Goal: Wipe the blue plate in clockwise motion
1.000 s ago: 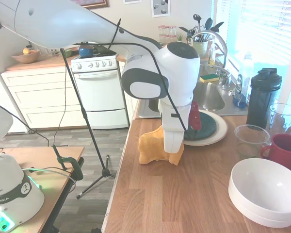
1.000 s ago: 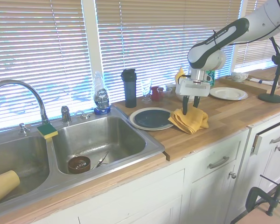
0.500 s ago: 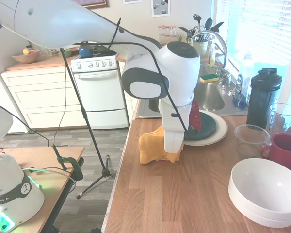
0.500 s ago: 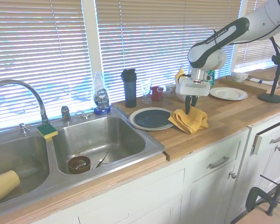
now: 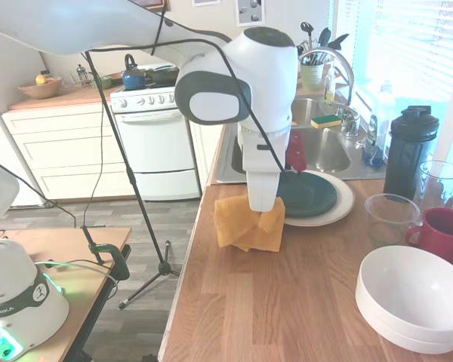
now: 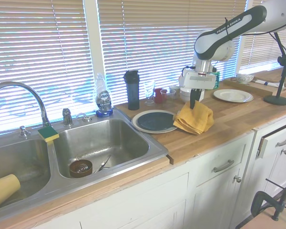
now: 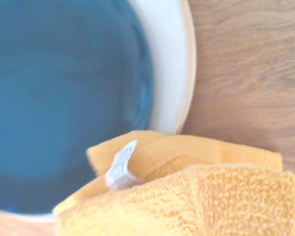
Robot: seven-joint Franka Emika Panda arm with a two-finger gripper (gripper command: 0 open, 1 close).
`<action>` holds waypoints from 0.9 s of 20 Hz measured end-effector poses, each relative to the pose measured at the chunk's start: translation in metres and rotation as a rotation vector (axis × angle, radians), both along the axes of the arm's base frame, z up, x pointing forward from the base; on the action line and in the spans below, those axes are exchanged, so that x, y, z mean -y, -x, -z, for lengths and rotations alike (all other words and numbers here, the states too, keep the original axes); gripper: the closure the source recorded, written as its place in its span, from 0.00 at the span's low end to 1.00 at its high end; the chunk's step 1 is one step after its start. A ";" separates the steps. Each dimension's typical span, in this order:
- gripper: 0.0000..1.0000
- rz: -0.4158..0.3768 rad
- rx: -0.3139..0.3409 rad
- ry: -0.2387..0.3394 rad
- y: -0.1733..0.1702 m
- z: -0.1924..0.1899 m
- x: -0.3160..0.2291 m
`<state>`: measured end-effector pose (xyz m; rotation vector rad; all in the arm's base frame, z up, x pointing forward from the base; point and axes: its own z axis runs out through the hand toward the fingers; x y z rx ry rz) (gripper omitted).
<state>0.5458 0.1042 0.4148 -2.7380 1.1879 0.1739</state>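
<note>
Since the earlier frames, the arm has risen and the yellow cloth, which lay bunched on the desk, now hangs from the jaws with most of its folds lifted.

Jaws: clenched on the upper edge of the yellow cloth. The gripper points straight down, its dark fingers pinching the cloth from above. In the first exterior view the gripper itself is hidden behind the white wrist housing; only the cloth shows below it.

Cloth: it droops in loose folds, with its lowest edge at or just above the desk surface; contact there cannot be confirmed. In the wrist view the cloth fills the lower part of the picture, and a small white label is sewn to one fold. One corner of the cloth overlaps the plate rim in that view.

Task item: the blue plate sits flat on the wider cream plate, which rests on the desk between the cloth and the sink. The cloth hangs just beside the plates, on the side away from the sink.

Surroundings: a black shaker bottle, a clear glass, a red mug and stacked white bowls stand further along the desk, well apart from the cloth.
</note>
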 end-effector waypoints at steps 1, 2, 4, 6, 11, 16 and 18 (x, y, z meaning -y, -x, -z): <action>1.00 -0.003 0.007 0.006 0.003 -0.008 -0.004; 1.00 -0.007 0.013 0.013 0.006 -0.016 -0.009; 1.00 -0.016 0.027 0.024 0.013 -0.035 -0.021; 1.00 -0.023 0.041 0.039 0.016 -0.053 -0.035; 1.00 -0.046 0.062 0.098 0.015 -0.087 -0.065; 1.00 -0.062 0.081 0.132 0.000 -0.113 -0.094; 1.00 -0.065 0.085 0.138 -0.008 -0.120 -0.104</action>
